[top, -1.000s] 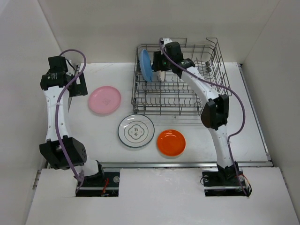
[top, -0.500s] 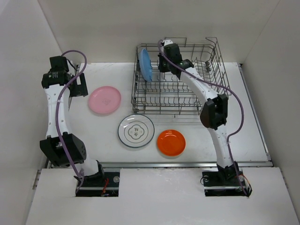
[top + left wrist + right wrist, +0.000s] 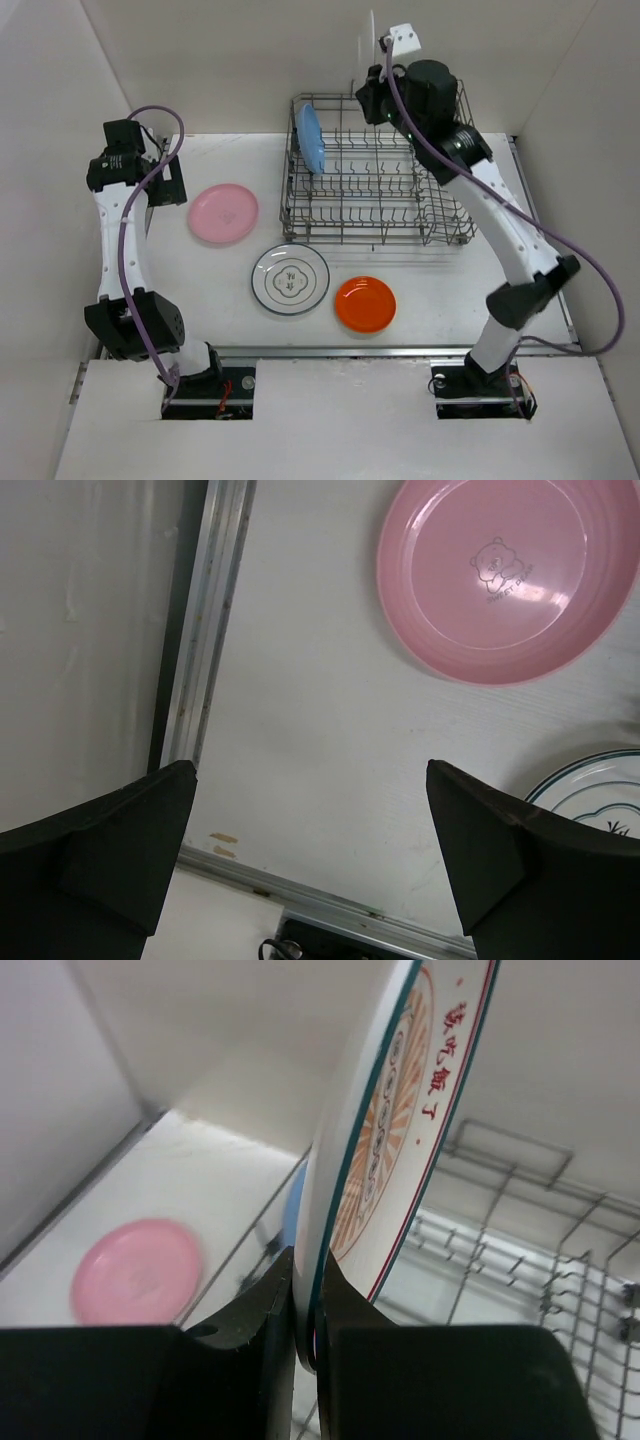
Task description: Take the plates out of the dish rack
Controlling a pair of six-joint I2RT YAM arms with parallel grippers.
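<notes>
Gripping the lower rim of a patterned white plate [image 3: 400,1110], the right claw [image 3: 305,1305] had its two fingers pinched tight against either face. The plate stood on edge, its orange sunburst and red lettering turned toward the right of the wrist view. From above, that plate showed only as a thin pale sliver, held in the air over the far side of the dish rack [image 3: 350,210]. A blue plate [image 3: 312,140] stood upright among the tines at the rack's left end. Three more plates lay flat on the table [image 3: 220,290]: a pink plate [image 3: 505,575] to the left of the rack, and a dark-rimmed white plate [image 3: 290,278] and an orange plate [image 3: 365,304] near each other in front of it. The left claw [image 3: 310,780] hung spread wide and empty above the table, just beside the pink plate.
</notes>
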